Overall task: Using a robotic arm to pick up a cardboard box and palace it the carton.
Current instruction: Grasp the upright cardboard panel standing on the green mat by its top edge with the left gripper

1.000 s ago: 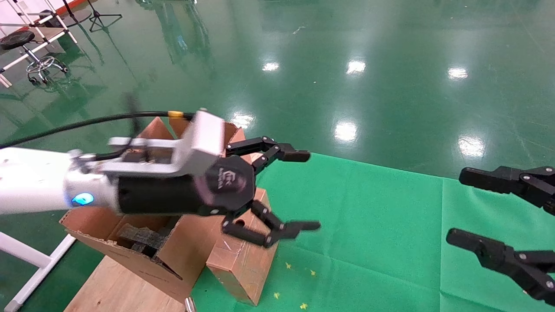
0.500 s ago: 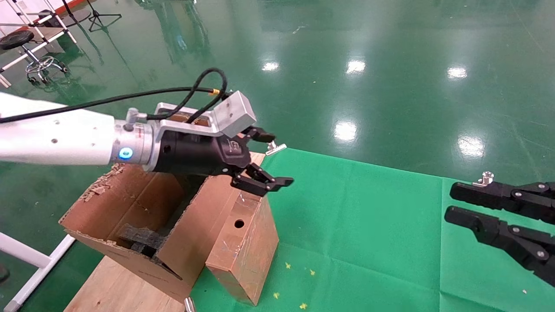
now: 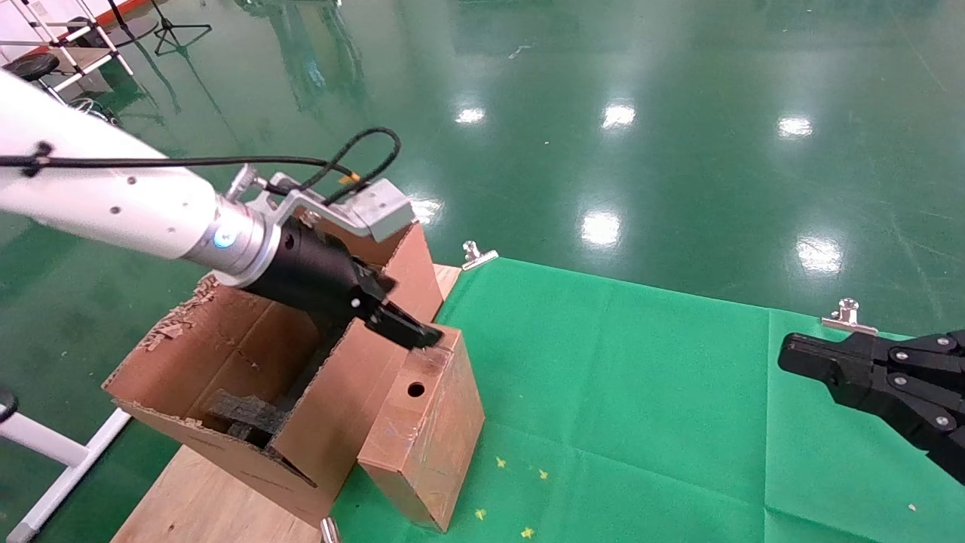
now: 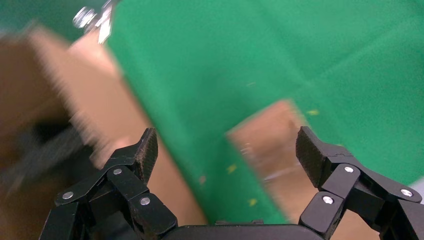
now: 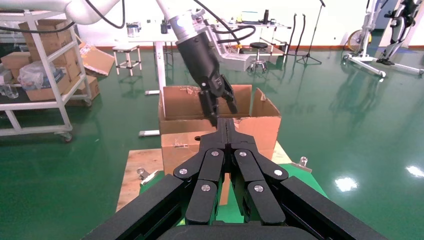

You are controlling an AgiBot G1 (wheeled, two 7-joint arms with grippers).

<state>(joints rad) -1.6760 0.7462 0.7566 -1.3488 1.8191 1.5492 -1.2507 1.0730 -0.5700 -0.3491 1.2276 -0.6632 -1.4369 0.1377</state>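
The cardboard box [image 3: 430,426] is small and brown with a round hole. It stands upright on the green cloth, beside the carton [image 3: 226,362]. The carton is large with torn flaps and black foam [image 3: 241,411] inside. The white robotic arm's left gripper [image 3: 407,332] points down at the box's far top end, beside the carton wall, with its jaws open and empty. In the left wrist view the left gripper [image 4: 227,152] spans a blurred brown box face [image 4: 270,150]. My right gripper [image 3: 791,354] is shut and empty at the right edge. The right wrist view shows the right gripper [image 5: 226,122], the box [image 5: 182,145] and the carton [image 5: 260,112].
A green cloth [image 3: 641,407] covers the table, held by metal clips [image 3: 475,255] [image 3: 848,313]. Bare wooden board [image 3: 203,498] shows under the carton. A white frame leg [image 3: 53,460] stands at the left. Glossy green floor lies beyond.
The left gripper swung back and down from above the cloth to the box's far top end. The right gripper's jaws closed from wide open to shut.
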